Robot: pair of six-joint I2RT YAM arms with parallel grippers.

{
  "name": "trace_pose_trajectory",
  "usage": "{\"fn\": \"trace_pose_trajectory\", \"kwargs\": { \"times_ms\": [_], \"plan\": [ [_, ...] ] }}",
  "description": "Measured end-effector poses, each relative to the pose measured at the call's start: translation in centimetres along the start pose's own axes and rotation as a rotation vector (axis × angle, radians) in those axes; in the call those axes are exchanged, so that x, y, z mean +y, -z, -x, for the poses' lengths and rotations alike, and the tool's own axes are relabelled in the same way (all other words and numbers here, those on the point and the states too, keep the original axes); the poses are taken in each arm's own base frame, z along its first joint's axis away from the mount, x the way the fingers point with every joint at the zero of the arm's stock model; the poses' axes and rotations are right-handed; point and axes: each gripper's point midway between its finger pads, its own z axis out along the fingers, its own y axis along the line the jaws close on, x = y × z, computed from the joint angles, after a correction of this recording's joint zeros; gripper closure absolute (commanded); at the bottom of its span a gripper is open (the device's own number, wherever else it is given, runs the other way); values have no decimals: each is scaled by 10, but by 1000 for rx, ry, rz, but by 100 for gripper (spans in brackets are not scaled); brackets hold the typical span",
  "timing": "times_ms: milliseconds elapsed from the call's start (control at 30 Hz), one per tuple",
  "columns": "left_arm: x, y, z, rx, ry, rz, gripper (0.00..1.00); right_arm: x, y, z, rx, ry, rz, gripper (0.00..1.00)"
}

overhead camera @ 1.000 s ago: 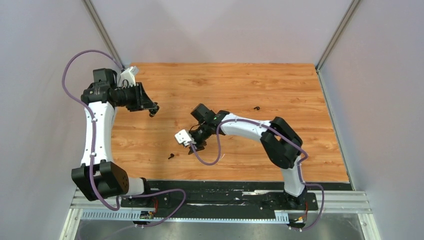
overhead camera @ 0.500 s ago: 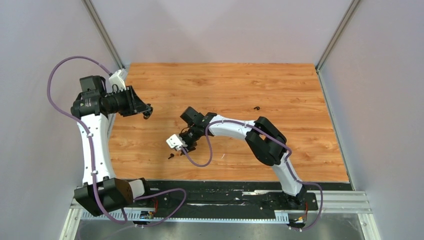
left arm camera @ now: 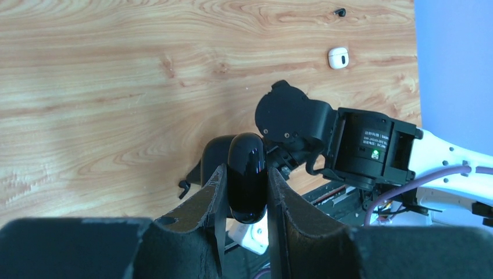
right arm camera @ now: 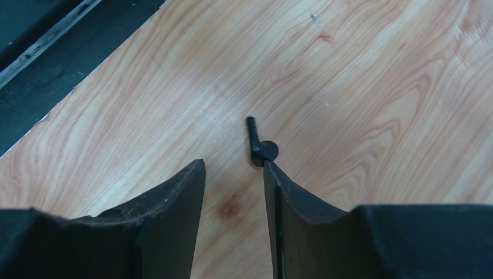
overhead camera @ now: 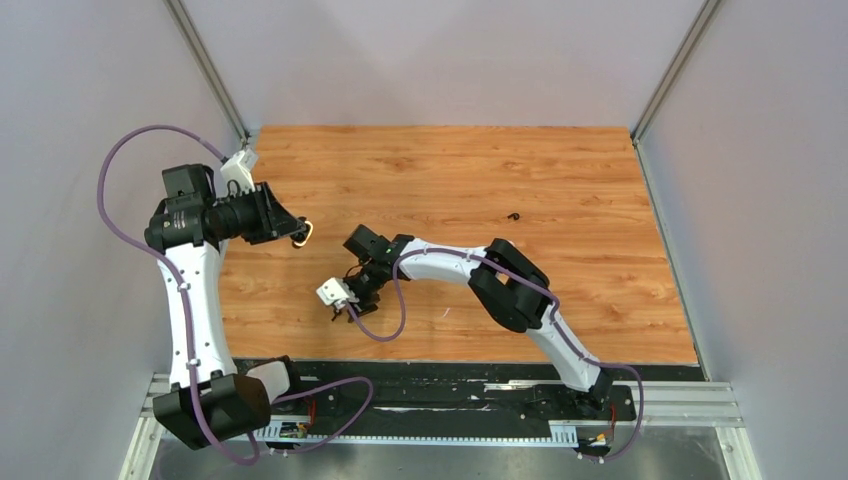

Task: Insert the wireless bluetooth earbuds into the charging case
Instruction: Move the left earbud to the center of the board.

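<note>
The wooden table [overhead camera: 600, 300] filled the middle of the top view, and the right gripper [overhead camera: 347, 306] sat low over its near-left part. Every place below was taken from that gripper.

The right arm [overhead camera: 450, 262] ran in from the gripper's right, rising from its base at the near edge and folding at the elbow before reaching down to it. The left arm [overhead camera: 195, 290] stood to the gripper's left, its forearm raised and turned toward the table.

The left gripper [left arm camera: 245, 172] hung above the table, to the left of the right gripper and farther back. It was clenched on a glossy black charging case [left arm camera: 247, 195], which stood on end between the pads and poked out past the fingertips.

The right gripper's own fingers [right arm camera: 174, 197] were parted and gripped nothing.

A white case [left arm camera: 338, 57] lay on the wood well beyond the right gripper, as the left wrist view showed it. A black earbud [right arm camera: 260, 148] lay just ahead of the gripper's fingertips — its round end at the tip of one finger, its stem pointing away. A second black earbud [overhead camera: 514, 215] lay well apart, to the gripper's right and farther back.
</note>
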Motion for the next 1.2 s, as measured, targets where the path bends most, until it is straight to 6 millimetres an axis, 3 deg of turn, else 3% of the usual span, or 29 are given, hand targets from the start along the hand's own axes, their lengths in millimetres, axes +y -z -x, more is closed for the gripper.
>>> {"fn": "trace_pose_trajectory", "kwargs": {
  "times_ms": [433,967,1200],
  "plan": [
    [-2,1,-11,1,10,-4,100,-13,-6,2,-12,-8,-18,54],
    [-3,0,-10,-1,15,-11,100,-8,-22,11,-20,2,14,71],
    [-4,-1,-8,-1,22,-24,100,-9,-5,-5,84,-248,-71,86]
  ]
}}
